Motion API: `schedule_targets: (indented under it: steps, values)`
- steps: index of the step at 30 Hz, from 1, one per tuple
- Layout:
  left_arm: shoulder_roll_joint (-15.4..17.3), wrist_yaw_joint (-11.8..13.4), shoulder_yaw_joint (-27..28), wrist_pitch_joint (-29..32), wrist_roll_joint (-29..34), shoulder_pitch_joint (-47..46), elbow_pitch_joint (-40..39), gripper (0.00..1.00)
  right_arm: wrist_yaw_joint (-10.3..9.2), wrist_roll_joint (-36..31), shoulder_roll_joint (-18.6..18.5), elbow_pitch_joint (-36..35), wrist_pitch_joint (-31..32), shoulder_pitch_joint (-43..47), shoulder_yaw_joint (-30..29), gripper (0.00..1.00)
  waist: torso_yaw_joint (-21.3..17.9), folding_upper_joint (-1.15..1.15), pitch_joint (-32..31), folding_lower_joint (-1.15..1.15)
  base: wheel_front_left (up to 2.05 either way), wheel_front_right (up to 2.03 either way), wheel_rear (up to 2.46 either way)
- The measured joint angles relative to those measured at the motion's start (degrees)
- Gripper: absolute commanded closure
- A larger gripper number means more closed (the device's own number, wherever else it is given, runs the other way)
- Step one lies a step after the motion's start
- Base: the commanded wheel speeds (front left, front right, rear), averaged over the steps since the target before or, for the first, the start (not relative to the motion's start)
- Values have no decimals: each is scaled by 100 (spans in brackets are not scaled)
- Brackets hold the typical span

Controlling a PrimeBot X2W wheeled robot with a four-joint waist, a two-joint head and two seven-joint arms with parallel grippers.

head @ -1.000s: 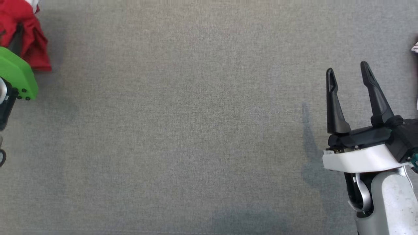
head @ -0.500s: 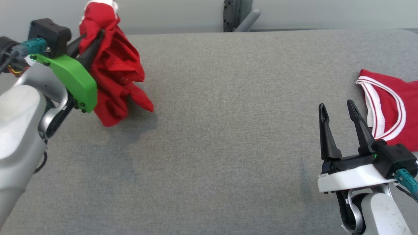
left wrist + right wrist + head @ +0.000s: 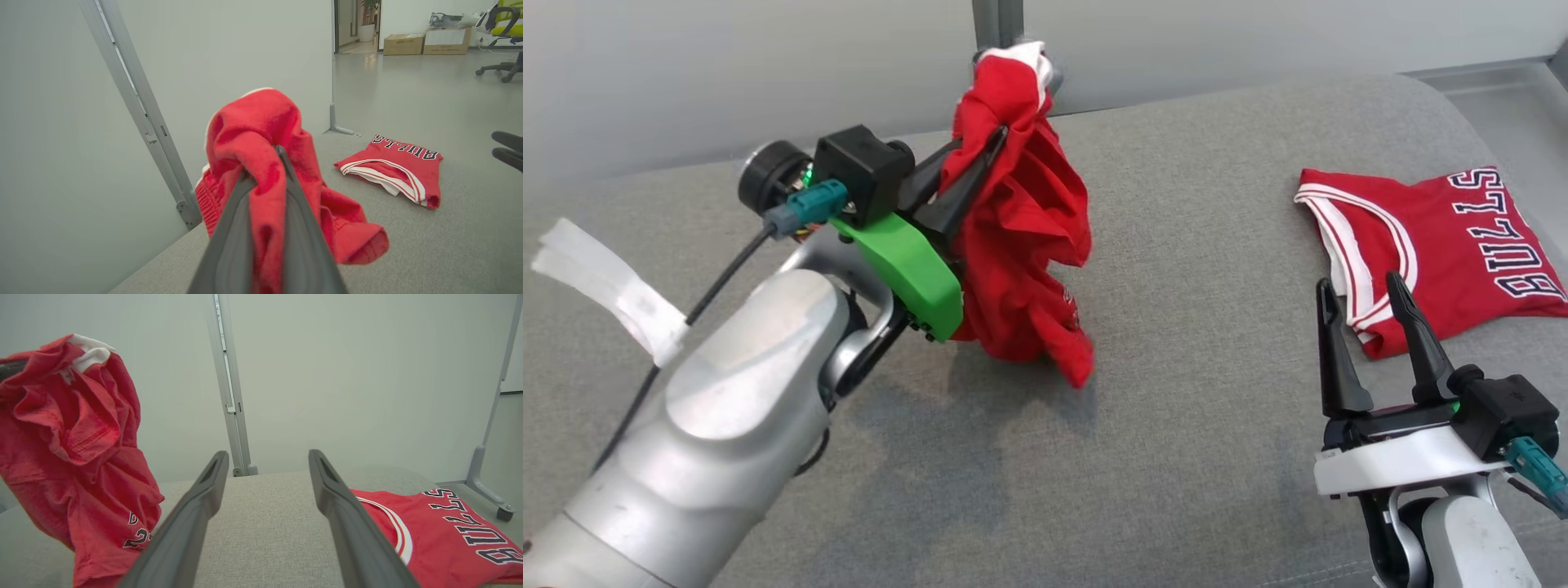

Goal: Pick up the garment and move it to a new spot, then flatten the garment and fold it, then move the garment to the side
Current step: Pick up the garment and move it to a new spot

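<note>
Left tool [image 3: 980,151] clamps the bunched red garment [image 3: 1021,245] above the desk [image 3: 1176,408]; its hem perhaps touches it. Right tool [image 3: 1357,282] stands wide, near a folded jersey [image 3: 1437,237].

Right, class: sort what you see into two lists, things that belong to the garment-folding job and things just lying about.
In the job: crumpled red garment, held in the left jaws; grey table.
Lying about: folded Bulls jersey; white tape strip; metal post.

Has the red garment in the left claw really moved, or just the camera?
Yes. The garment went to the robot's right: earlier well left of the grey post, it now hangs before it.
</note>
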Motion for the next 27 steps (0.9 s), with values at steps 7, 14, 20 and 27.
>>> schedule_targets:
  steps: [7, 14, 20, 27]
  values:
    - [-493, 31, -227, -662, 41, 489, 932, 100, 0, 21, 1, 15, -48, -152, -29, 0, -234, 0, 373, 0, 0, 0, 0]
    - [-847, -3, -155, -991, 40, 798, 1912, 47, 0, 47, 0, 68, -90, -264, -75, 0, -431, 0, 687, 0, 0, 0, 0]
    - [-1159, -63, 137, -1035, 62, 951, 2149, 0, 0, 47, 0, 174, -99, -293, -114, 0, -428, 0, 724, 0, 0, 0, 0]
    - [-1209, -67, 809, -1043, 357, 1510, 1759, 0, 0, 47, 1, 240, -115, -286, -169, 0, -251, 0, 507, 0, 0, 0, 0]
